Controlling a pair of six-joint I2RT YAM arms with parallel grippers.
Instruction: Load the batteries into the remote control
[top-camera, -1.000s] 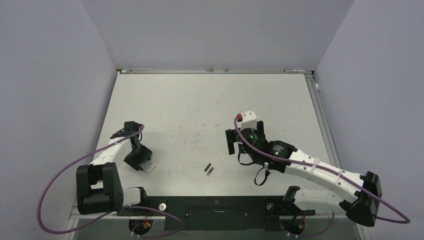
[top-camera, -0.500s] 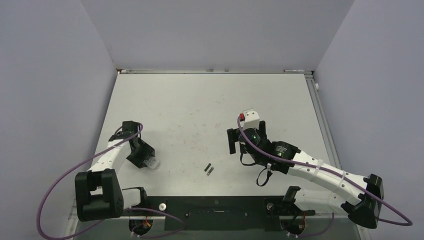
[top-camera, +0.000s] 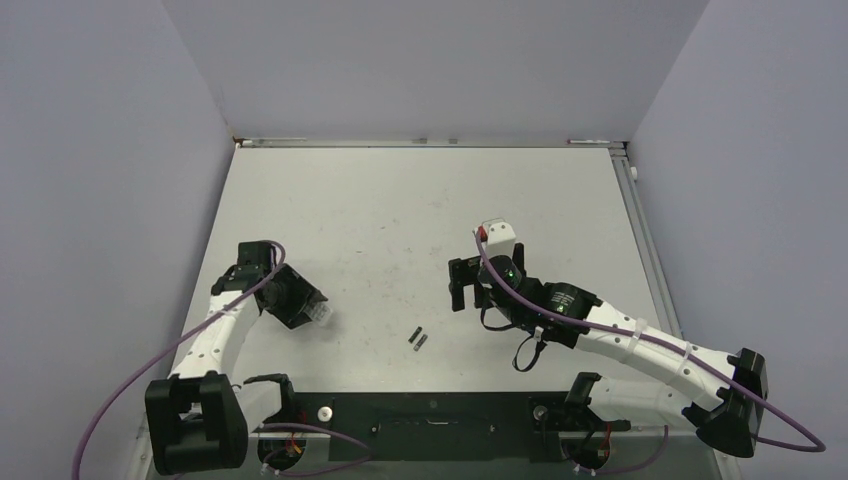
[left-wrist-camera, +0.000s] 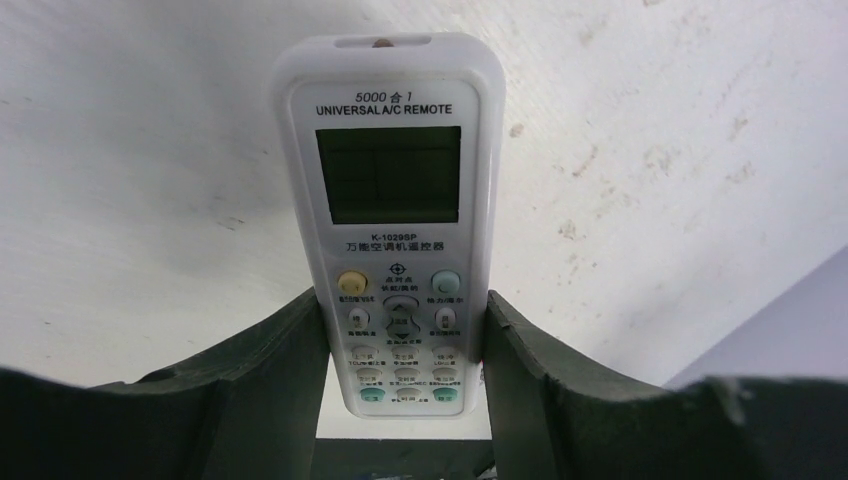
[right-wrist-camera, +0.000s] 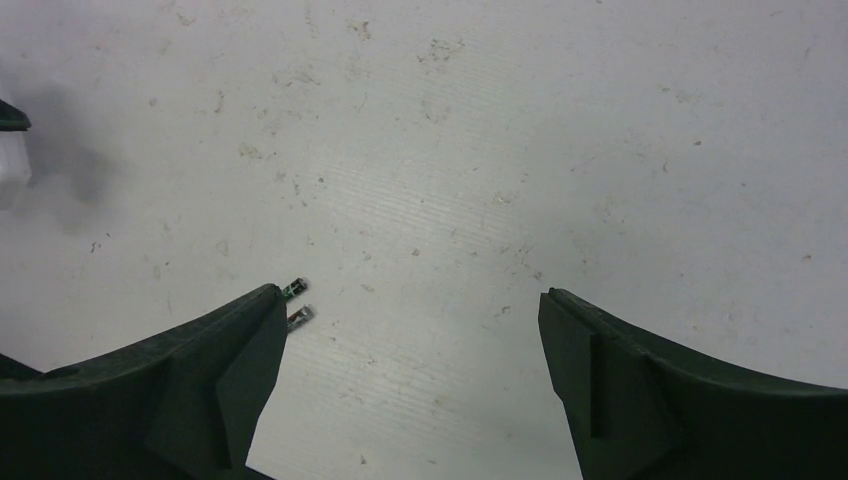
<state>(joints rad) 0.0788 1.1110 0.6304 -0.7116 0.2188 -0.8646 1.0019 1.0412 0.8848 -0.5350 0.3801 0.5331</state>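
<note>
The remote control (left-wrist-camera: 390, 200) is a white bar with its screen and buttons facing the left wrist camera. My left gripper (left-wrist-camera: 405, 300) is shut on its lower sides. From above, the remote (top-camera: 322, 316) pokes out of the left gripper (top-camera: 300, 305) over the table's left side. The two batteries (top-camera: 418, 339) lie side by side on the table near the front centre, untouched. Their ends (right-wrist-camera: 297, 302) peek past my right gripper's left finger. The right gripper (right-wrist-camera: 410, 295) is wide open and holds nothing. It hovers right of the batteries (top-camera: 462, 285).
The grey-white table (top-camera: 400, 200) is scuffed and walled on three sides. A black mounting rail (top-camera: 430, 415) runs along the near edge. Purple cables (top-camera: 110, 380) loop off both arms.
The left arm has swung forward and right, turning the held remote with it. The right gripper has shifted slightly left. The batteries have not moved.
</note>
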